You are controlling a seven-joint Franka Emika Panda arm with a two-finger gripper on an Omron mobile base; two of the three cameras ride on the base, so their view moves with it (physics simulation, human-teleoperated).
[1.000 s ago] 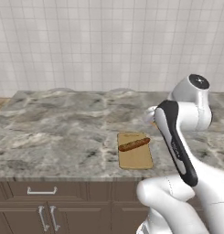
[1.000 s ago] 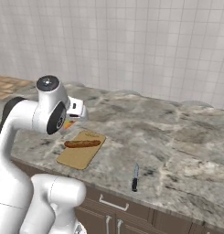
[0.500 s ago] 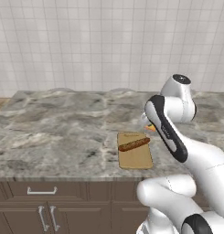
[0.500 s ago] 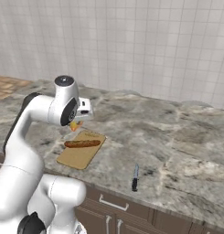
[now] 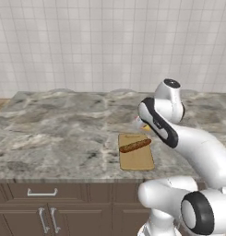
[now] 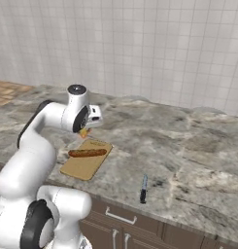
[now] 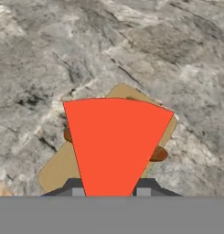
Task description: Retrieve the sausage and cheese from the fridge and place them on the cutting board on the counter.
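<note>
Closest to my hand camera, the cheese (image 7: 115,146) shows its broad red face, pinched between the closed fingers of the gripper (image 7: 110,192), whose tips (image 7: 77,192) just peek out beneath it. I can read no label or writing on anything here. Under the wedge lies the cutting board (image 7: 58,167), with the sausage (image 7: 157,154) across it, mostly covered by the cheese so only its ends show. From the base cameras, the sausage (image 5: 135,145) lies diagonally on the board (image 5: 136,159), which sits near the front edge of the counter (image 5: 54,138). A small dark-handled knife (image 6: 144,188) lies well to the right of the board, also near the edge. Open marble stretches back to the tiled wall (image 5: 86,46). The arm hides most of the gripper in the base views; a sliver of orange (image 6: 83,132) marks the cheese above the board's far end.
</note>
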